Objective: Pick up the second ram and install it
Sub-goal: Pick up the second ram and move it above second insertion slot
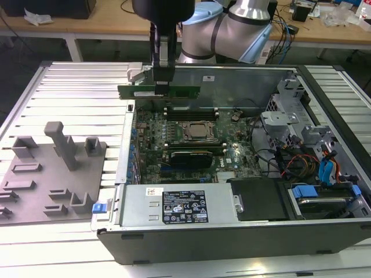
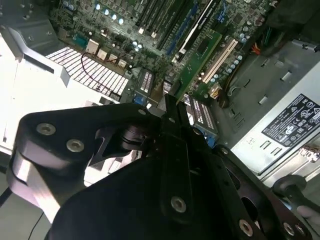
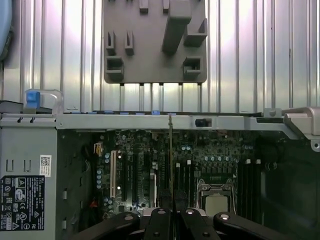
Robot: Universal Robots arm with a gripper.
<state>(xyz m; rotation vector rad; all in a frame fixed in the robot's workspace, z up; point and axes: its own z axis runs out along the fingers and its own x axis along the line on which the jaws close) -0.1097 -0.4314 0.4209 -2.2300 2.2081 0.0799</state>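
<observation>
Illegible small print on the power supply label [image 1: 183,209].

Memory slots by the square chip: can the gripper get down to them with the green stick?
Probably yes. The case is open, and the gripper holds the green stick above the slots with nothing seen between.

In the first wrist view the second ram [image 3: 170,160] stands edge-on over the computer case [image 3: 150,121], its chips hidden, and the claw [image 3: 170,210] pinching it runs off the picture's edge. Beside the case, the grey tray [image 1: 35,185] is cut by the exterior view's left edge.
</observation>
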